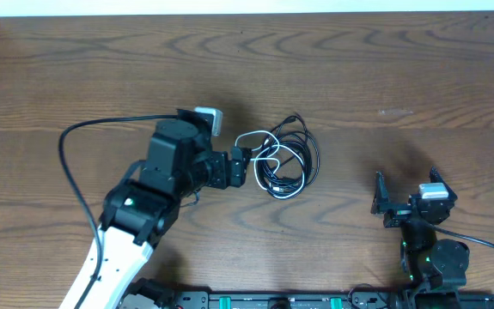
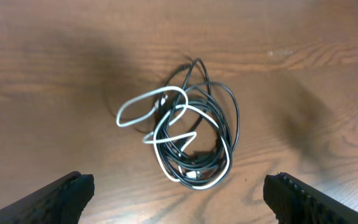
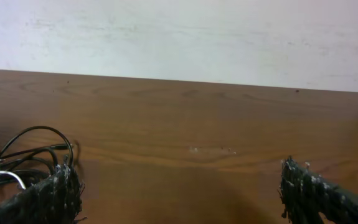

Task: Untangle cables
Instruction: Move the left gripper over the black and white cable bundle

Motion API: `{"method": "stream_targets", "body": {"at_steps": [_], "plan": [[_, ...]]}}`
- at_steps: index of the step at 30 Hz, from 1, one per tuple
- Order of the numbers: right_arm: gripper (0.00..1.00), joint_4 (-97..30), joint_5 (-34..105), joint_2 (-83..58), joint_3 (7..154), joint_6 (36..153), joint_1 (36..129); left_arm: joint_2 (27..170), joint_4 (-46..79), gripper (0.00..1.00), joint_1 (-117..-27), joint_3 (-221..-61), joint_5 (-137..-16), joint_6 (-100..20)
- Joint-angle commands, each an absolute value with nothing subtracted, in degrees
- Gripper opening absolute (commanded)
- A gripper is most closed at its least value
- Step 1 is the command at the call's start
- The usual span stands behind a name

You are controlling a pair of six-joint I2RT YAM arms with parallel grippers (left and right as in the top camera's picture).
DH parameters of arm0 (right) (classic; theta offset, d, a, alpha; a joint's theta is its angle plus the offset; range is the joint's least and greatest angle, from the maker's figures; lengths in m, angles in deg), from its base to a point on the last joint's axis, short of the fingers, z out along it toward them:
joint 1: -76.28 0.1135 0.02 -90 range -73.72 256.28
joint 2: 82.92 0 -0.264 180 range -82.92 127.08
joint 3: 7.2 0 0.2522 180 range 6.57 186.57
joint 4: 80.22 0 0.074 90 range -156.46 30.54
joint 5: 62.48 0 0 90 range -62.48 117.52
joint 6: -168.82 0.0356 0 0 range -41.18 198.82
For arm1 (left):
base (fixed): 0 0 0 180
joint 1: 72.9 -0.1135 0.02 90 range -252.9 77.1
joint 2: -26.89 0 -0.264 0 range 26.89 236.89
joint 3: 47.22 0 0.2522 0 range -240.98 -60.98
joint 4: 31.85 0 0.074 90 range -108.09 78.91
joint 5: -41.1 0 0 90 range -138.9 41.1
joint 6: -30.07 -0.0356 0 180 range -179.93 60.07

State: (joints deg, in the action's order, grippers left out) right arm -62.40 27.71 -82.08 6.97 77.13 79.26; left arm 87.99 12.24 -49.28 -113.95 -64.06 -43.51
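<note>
The left gripper (image 1: pixel 243 166) is held wide open with nothing gripped, at the left edge of the cables (image 1: pixel 285 163). These are piled in one tangle at the frame's centre, and a white cord (image 2: pixel 142 102) is looped through the black ones. The right gripper (image 1: pixel 407 196) is spread open at lower right, well apart, above the table (image 1: pixel 384 69).

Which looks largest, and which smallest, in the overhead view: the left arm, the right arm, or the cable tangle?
1. left arm, clearly largest.
2. right arm and cable tangle: they look about alike, so I leave them unranked.
</note>
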Motion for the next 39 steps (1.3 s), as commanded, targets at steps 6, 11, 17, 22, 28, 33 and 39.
{"method": "stream_targets", "body": {"at_steps": [6, 11, 17, 22, 28, 33, 39], "plan": [[0.99, -62.14, 27.49, -82.27, 6.88, 77.50, 79.70, 94.07, 10.77, 0.94, -47.42, -115.00, -65.41, -40.71], [0.99, -62.14, 27.49, -82.27, 6.88, 77.48, 79.70, 98.16, 3.71, 0.94, -47.42, -115.00, -65.39, -29.78], [0.99, -62.14, 27.49, -82.27, 6.88, 77.50, 79.70, 104.52, -3.91, 0.92, -47.42, -115.00, -64.91, -6.61], [0.99, -62.14, 27.49, -82.27, 6.88, 77.50, 79.70, 110.00, -6.91, 0.92, -47.40, -115.00, -64.98, 9.21], [0.99, -62.14, 27.49, -82.27, 6.88, 77.48, 79.70, 115.03, -12.63, 0.86, -47.42, -115.00, -64.93, 14.37], [0.99, -62.14, 27.49, -82.27, 6.88, 77.50, 79.70, 119.51, -16.09, 0.75, -47.42, -115.00, -64.72, 19.31], [0.99, -62.14, 27.49, -82.27, 6.88, 77.50, 79.70, 124.21, -16.48, 0.52, -47.31, -115.00, -64.04, 25.78]]}}
